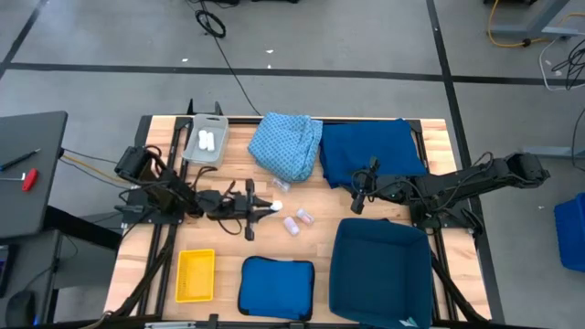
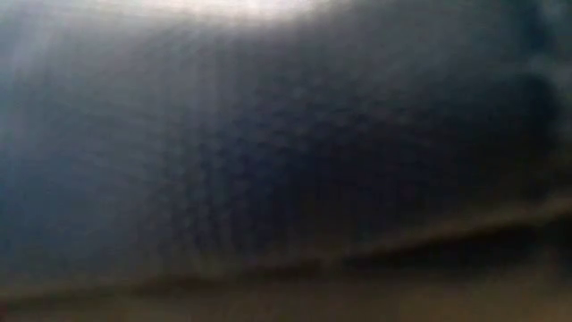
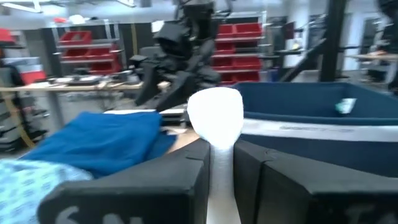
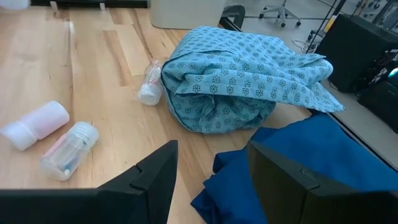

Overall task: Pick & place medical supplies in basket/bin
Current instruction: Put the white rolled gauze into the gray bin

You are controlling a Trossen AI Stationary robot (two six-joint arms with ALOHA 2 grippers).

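Note:
My left gripper (image 1: 259, 206) is at the table's middle, shut on a white thing (image 3: 214, 115), which also shows in the high view (image 1: 272, 206). My right gripper (image 1: 358, 197) is open and empty, its fingers (image 4: 155, 177) beside the near edge of the dark blue cloth (image 1: 370, 151). The light blue patterned cloth (image 1: 288, 144) lies bunched on the table at the far middle. Three small bottles (image 1: 281, 185) (image 1: 304, 217) (image 1: 291, 226) lie on the wood. The grey tray (image 1: 194, 153) holds white bottles (image 1: 207, 140). The yellow basket (image 1: 196, 274) and dark blue bin (image 1: 379, 270) stand at the near edge. My left gripper pinches the white thing between its two fingers (image 3: 186, 180), by the thing's narrower lower part (image 3: 221, 168). The thing's rounded end (image 3: 214, 112) sticks out past the fingertips. The fingers lie level and point toward the table's right. The thing is clear of the table.
A flat blue pad (image 1: 276, 288) lies at the near edge between basket and bin. The low view is filled by a dark blurred surface close to the camera. Bare wood shows between the two grippers.

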